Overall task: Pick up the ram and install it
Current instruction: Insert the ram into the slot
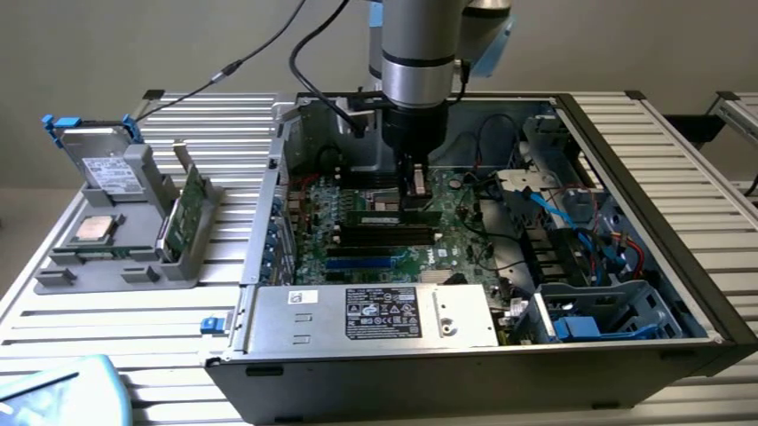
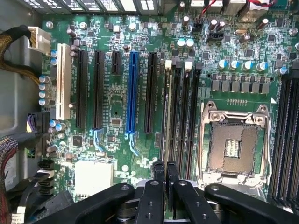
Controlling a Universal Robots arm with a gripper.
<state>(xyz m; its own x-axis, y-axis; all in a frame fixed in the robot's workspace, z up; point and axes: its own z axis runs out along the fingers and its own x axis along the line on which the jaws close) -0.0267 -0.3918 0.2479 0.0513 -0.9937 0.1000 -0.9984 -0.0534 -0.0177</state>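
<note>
Gripper (image 2: pixel 165 169) is squeezed down to a narrow slit. The ram (image 2: pixel 167 114) runs edge-on right into that slit, so it's clamped on the stick. In the wrist view the ram is just a thin line along the outermost of the memory slots (image 2: pixel 187 116), so I honestly can't tell if it's seated or only resting on top. The finger bases are cut off at the frame edge.

In the exterior view the gripper (image 1: pixel 414 206) is down inside the open PC case (image 1: pixel 663 191) and covers part of the ram (image 1: pixel 379 219). The pale label shows, the chips are too small to make out.

On the motherboard (image 2: pixel 117 116), the CPU socket (image 2: pixel 232 147) is past the memory slots. The blue slot (image 2: pixel 132 91) is on the other side. A silver power supply (image 1: pixel 379 315) sits at the case's near edge.
</note>
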